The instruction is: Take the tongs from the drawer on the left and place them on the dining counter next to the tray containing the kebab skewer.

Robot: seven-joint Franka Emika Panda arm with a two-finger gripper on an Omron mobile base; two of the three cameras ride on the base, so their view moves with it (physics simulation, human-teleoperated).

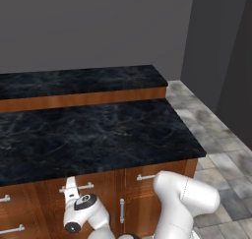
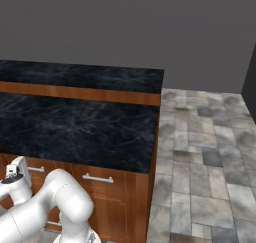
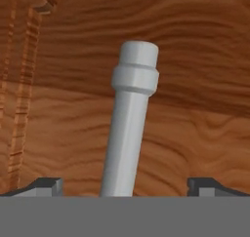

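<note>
The drawer (image 1: 53,197) is shut, its reddish-brown front set under the black marble dining counter (image 1: 93,134). My gripper (image 1: 71,185) sits at the drawer's silver bar handle (image 1: 84,186). In the hand view the handle (image 3: 128,128) runs up between my two fingertips (image 3: 48,185), which stand wide apart on either side of it without touching; the gripper (image 3: 126,187) is open. From the right base view the gripper (image 2: 16,169) is seen pressed close to the same drawer front. The tongs are hidden and the tray is out of view.
A narrow door with a vertical handle (image 1: 122,211) and another drawer handle (image 1: 146,177) lie right of my gripper. More handles (image 1: 12,229) are on the left. A raised marble tier (image 1: 78,80) runs behind. Tiled floor (image 2: 205,162) spreads to the right.
</note>
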